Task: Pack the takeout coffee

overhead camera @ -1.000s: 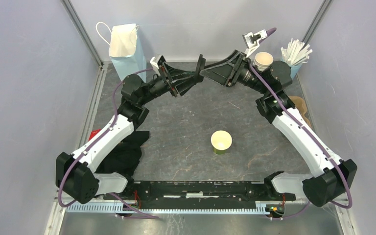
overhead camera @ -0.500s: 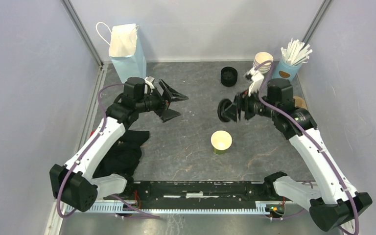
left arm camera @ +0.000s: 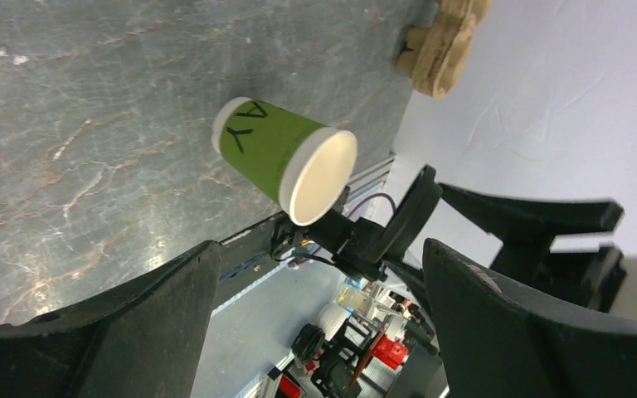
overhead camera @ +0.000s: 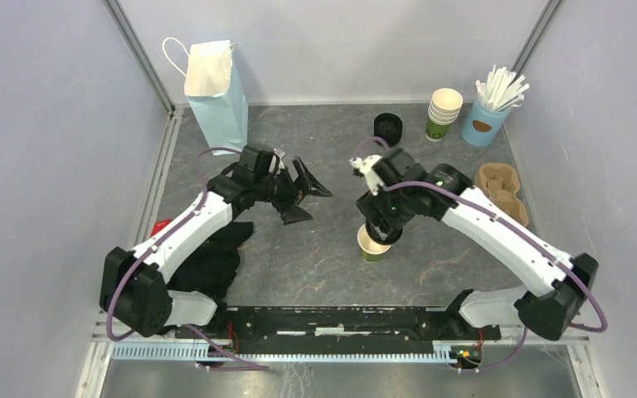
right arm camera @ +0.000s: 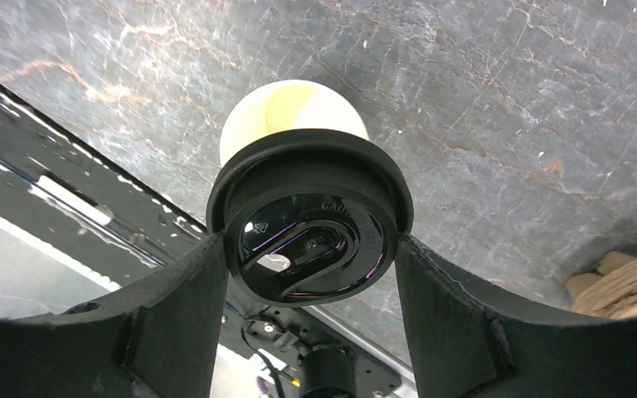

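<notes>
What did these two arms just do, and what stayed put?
Both arms pulled back from their meeting at the far side. The right gripper, clamped on a round black plastic lid, carried it over the open green paper cup; the left gripper drew nearer, jaws open and empty. The cup, the blue paper bag and the stack of lidless cups stayed put.

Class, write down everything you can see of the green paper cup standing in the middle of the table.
The green cup looks like paper, with a green body, a pale rolled rim and a cream inside. Black handwritten letters mark its side. It stands upright on the dark table, lidless and seemingly empty. The right gripper holds a black lid over its mouth; whether the lid touches the rim cannot be told.
</notes>
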`<action>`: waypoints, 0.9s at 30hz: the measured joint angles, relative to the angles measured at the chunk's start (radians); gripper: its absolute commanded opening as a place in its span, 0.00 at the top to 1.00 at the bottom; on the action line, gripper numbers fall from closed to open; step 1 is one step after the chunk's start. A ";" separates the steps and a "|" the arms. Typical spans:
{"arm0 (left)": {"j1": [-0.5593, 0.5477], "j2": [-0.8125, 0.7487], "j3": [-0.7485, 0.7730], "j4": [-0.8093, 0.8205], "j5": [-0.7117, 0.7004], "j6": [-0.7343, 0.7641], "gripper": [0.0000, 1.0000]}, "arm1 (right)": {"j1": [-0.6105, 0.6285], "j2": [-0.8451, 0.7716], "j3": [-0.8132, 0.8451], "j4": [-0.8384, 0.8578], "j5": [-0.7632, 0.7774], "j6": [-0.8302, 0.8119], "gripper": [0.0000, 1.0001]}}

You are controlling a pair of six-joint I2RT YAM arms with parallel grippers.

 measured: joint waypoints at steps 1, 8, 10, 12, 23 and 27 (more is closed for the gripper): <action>0.000 0.008 -0.010 0.006 -0.006 0.000 0.04 | 0.036 0.026 0.015 -0.015 0.035 0.001 0.35; 0.033 0.037 -0.042 0.044 -0.036 0.002 0.04 | 0.157 0.167 0.064 -0.056 0.135 0.021 0.34; 0.069 0.037 -0.060 0.066 -0.039 0.002 0.04 | 0.170 0.195 0.073 -0.051 0.143 0.030 0.34; 0.107 0.037 -0.079 0.077 -0.039 0.003 0.04 | 0.175 0.205 0.073 -0.051 0.145 0.032 0.34; 0.171 0.031 -0.100 0.072 -0.031 0.061 0.04 | 0.177 0.248 0.073 -0.051 0.171 0.058 0.34; 0.187 0.031 -0.100 0.056 -0.031 0.088 0.03 | 0.177 0.262 0.073 -0.051 0.176 0.066 0.34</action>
